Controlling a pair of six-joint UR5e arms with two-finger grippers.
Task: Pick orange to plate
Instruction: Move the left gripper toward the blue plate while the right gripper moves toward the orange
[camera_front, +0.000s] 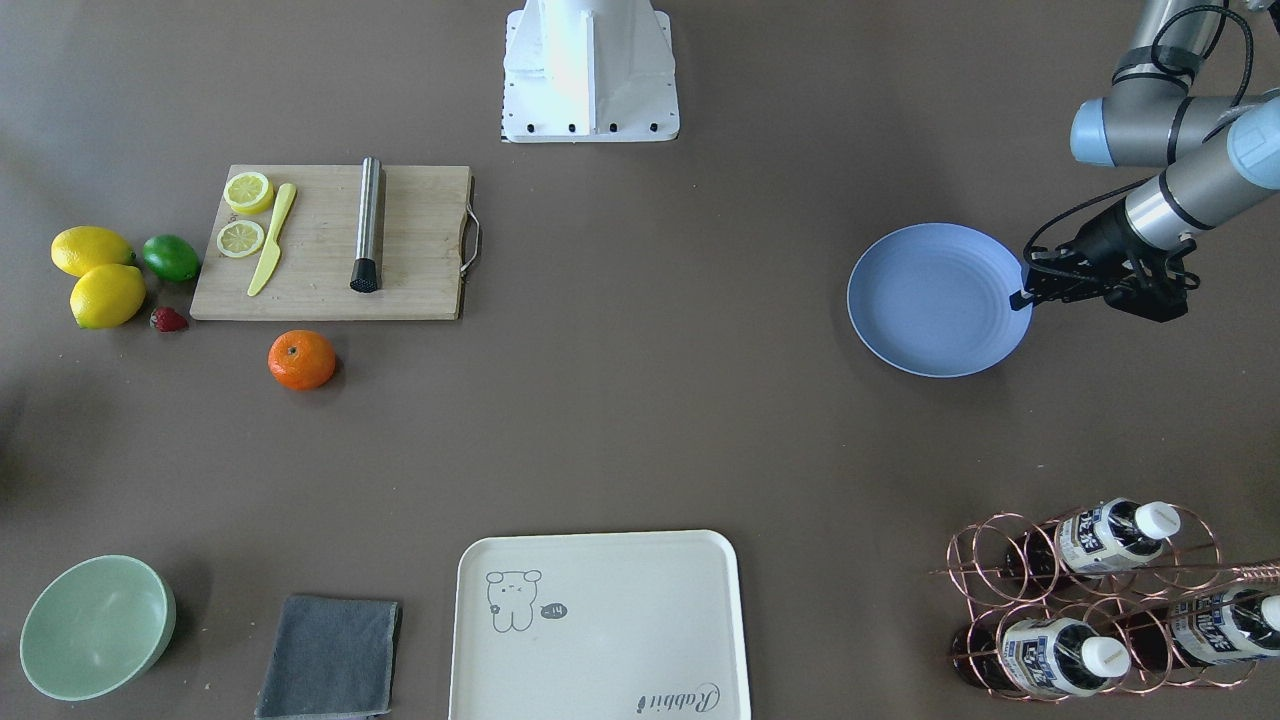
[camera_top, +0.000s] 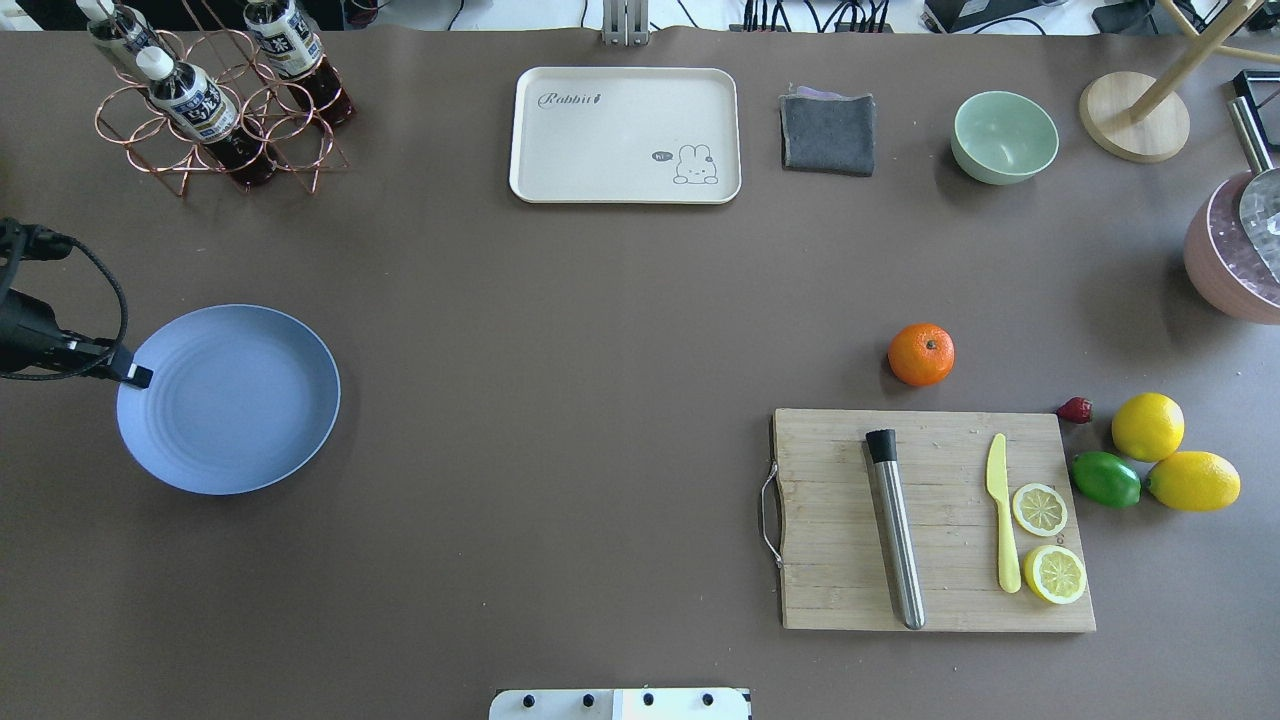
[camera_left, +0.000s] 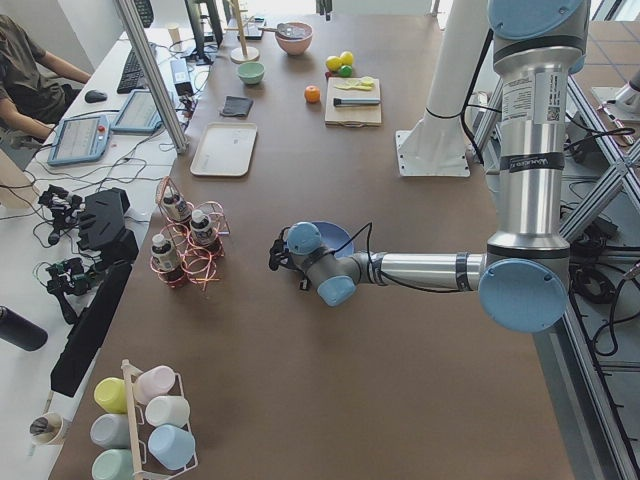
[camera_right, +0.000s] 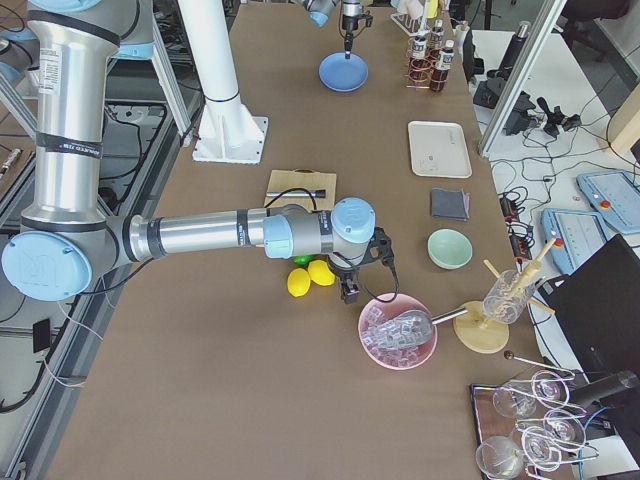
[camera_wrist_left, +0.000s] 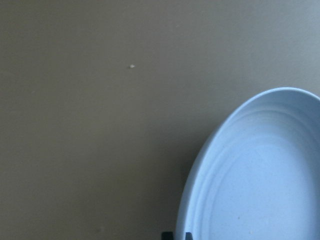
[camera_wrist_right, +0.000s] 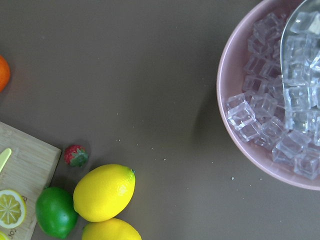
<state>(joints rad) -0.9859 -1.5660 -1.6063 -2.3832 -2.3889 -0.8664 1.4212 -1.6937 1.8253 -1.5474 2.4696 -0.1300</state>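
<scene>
Overhead exterior view: the orange (camera_top: 921, 354) is sitting on the bare table just beyond the far edge of the cutting board (camera_top: 935, 520), well apart from the plate (camera_top: 230, 400), which is lying at the robot's left end with no fruit on it yet. The left gripper (camera_top: 140, 378) is grasping the plate's outer rim with its fingers drawn together. The right gripper (camera_right: 349, 293), showing only in the exterior right view, is hanging between the lemons (camera_right: 299, 283) and the pink bowl of ice (camera_right: 398, 333); it is open. The pick is judged not yet begun, and the right arm is standing nearer the fruit. A sound grasp is calling for a descent from straight above, fingers spreading wider than the orange and closing gently across its widest girth, since a round fruit is liable to roll, while staying clear of the board's edge
</scene>
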